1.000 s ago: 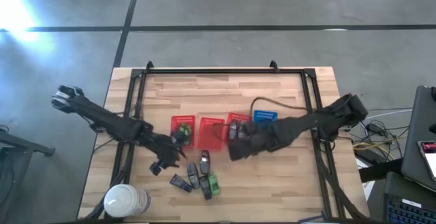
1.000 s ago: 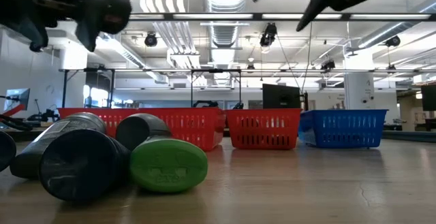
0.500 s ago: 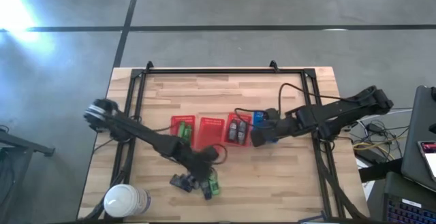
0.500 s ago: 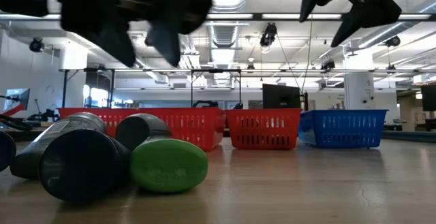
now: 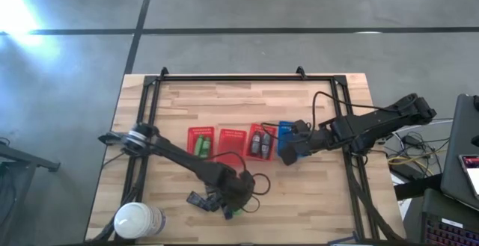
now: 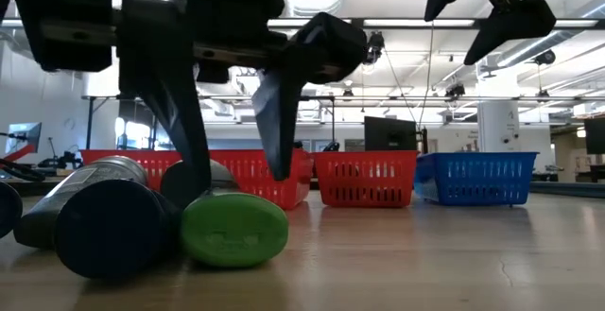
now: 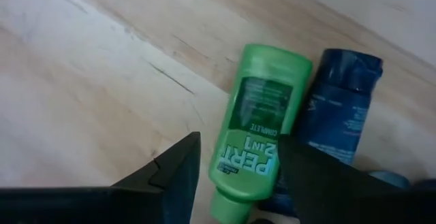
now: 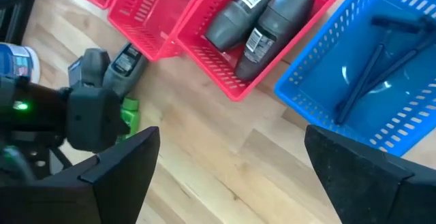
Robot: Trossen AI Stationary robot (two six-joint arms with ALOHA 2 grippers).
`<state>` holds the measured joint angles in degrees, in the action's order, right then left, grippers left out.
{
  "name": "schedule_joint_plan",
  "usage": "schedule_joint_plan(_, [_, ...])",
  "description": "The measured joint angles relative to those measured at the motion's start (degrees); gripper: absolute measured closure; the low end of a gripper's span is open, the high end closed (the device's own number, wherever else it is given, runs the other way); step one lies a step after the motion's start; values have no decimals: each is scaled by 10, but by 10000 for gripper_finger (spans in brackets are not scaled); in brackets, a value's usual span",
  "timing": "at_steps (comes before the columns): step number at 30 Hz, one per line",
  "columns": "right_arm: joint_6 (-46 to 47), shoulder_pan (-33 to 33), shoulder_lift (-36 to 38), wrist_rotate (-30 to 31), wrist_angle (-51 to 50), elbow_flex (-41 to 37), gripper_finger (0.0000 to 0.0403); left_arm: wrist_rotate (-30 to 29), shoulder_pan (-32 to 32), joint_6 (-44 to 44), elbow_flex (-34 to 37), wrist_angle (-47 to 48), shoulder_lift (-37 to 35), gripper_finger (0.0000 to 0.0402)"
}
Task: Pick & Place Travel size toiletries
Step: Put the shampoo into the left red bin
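Several small tubes lie in a pile on the wooden table near its near edge: a bright green tube [image 7: 262, 122] [image 6: 234, 228] lies on its side against dark ones [image 7: 344, 115] [image 6: 109, 226]. My left gripper [image 7: 238, 163] [image 5: 238, 195] is open, low over the pile, one finger on either side of the green tube without touching it. Two dark bottles [image 8: 255, 16] lie in a red basket [image 5: 260, 143], and green ones lie in another red basket [image 5: 200, 143]. My right gripper [image 8: 231, 176] [image 5: 287, 155] hangs open, high above the blue basket [image 5: 290, 132].
Three red baskets and the blue one stand in a row across the table's middle [image 6: 369, 179]. Dark razors lie in the blue basket. A large white tub [image 5: 138, 220] stands at the near left corner. Bare wood lies right of the pile [image 6: 454, 254].
My left gripper has swept from near the left red basket toward the table's right and near edge and has come down over the green tube. My right gripper has drawn back to the right, from over the red basket with the dark bottles to over the blue one.
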<state>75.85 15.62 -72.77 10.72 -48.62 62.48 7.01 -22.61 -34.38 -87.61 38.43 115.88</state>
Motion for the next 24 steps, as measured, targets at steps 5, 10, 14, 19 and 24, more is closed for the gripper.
schedule_joint_plan(5, [-13,1,0,0,-1,0,39,-3,0,-39,4,-7,10,180])
schedule_joint_plan(10, [-16,2,-1,0,-1,0,39,-4,0,-43,7,-5,27,180])
schedule_joint_plan(14, [-18,2,-1,0,-1,0,39,-3,0,-43,7,-9,35,181])
schedule_joint_plan(19, [-22,2,-1,0,-1,0,39,-1,2,-33,7,-8,38,193])
schedule_joint_plan(24, [-22,2,-1,0,-1,0,39,-4,3,-26,7,-7,34,238])
